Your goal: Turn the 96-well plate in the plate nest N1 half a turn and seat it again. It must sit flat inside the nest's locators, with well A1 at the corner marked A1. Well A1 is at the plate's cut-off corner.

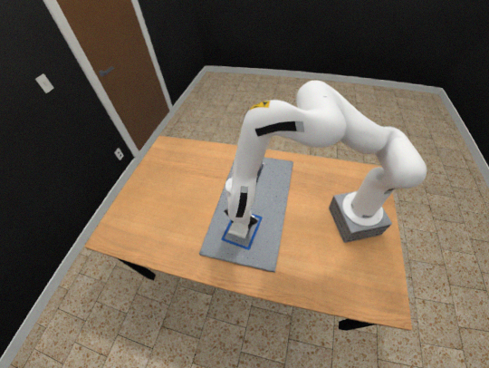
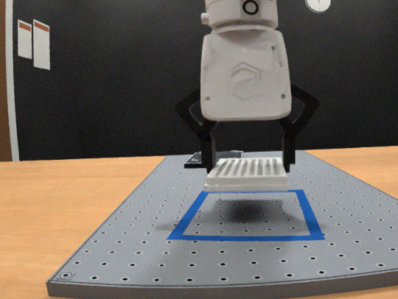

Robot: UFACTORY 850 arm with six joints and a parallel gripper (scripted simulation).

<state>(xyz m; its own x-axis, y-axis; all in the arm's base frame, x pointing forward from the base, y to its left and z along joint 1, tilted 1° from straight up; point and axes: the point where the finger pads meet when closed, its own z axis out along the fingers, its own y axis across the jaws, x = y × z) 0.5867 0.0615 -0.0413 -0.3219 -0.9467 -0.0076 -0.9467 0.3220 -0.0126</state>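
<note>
My gripper (image 2: 248, 167) (image 1: 241, 225) is shut on the white 96-well plate (image 2: 246, 175) (image 1: 238, 232), its black fingers on the plate's two long sides. The plate hangs level above the blue marked rectangle (image 2: 184, 224) (image 1: 254, 236) on the grey perforated board (image 2: 110, 236) (image 1: 272, 199), with its shadow on the board below. A dark flat object, probably the plate nest N1 (image 2: 194, 163), lies on the board behind the gripper, mostly hidden. I cannot make out the plate's cut-off corner or the A1 mark.
The board lies on a wooden table (image 1: 172, 190) (image 2: 55, 199). The arm's base stands on a grey block (image 1: 359, 222) at the table's right side. A dark wall and a brown door (image 1: 113, 63) stand behind.
</note>
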